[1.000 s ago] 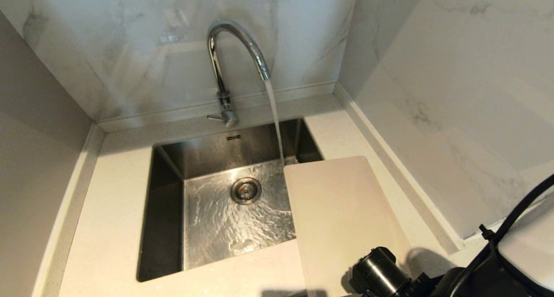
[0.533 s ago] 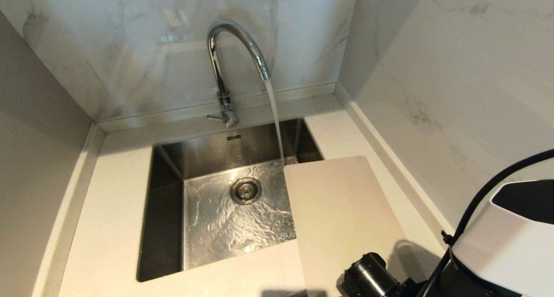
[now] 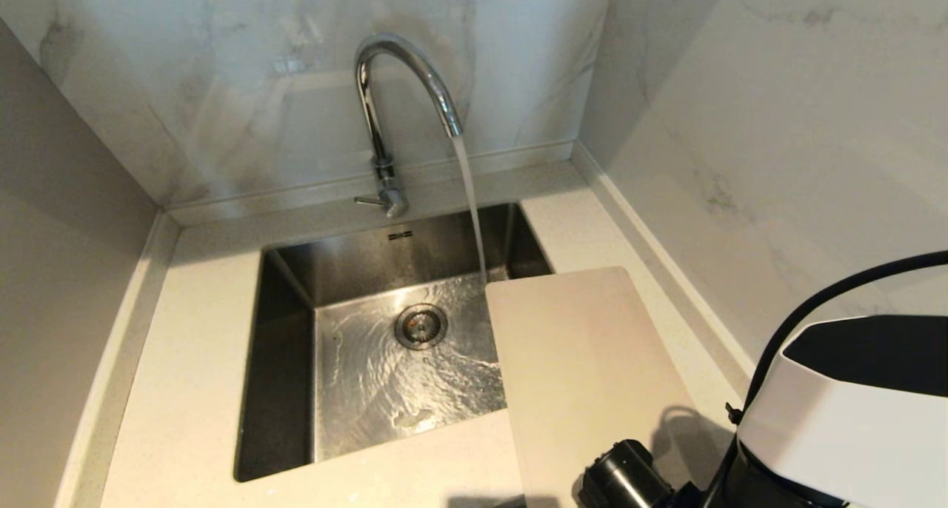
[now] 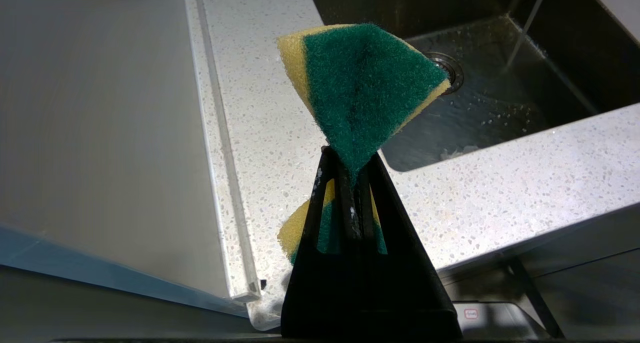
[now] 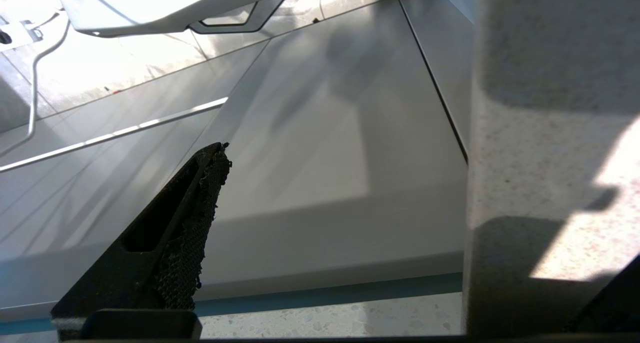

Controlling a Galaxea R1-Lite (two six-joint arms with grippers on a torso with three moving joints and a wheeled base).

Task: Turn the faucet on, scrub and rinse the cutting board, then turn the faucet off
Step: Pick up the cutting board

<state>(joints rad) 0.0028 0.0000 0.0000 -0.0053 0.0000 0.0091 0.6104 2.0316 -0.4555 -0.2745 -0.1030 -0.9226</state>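
One cutting board (image 3: pixel 585 367) overhanging sink (image 3: pixel 285 360), faucet (image 3: pixel 400 86) running

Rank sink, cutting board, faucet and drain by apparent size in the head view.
1. Sink, largest.
2. Cutting board; its near end runs out of frame and sits behind the right arm, so its full extent is unsure.
3. Faucet, tall but thin.
4. Drain, smallest.

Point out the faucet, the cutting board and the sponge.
faucet (image 3: pixel 370 115): head view, on the upright chrome neck.
cutting board (image 3: pixel 585 367): head view, middle of its flat top.
sponge (image 4: pixel 365 88): left wrist view, green scrubbing face.
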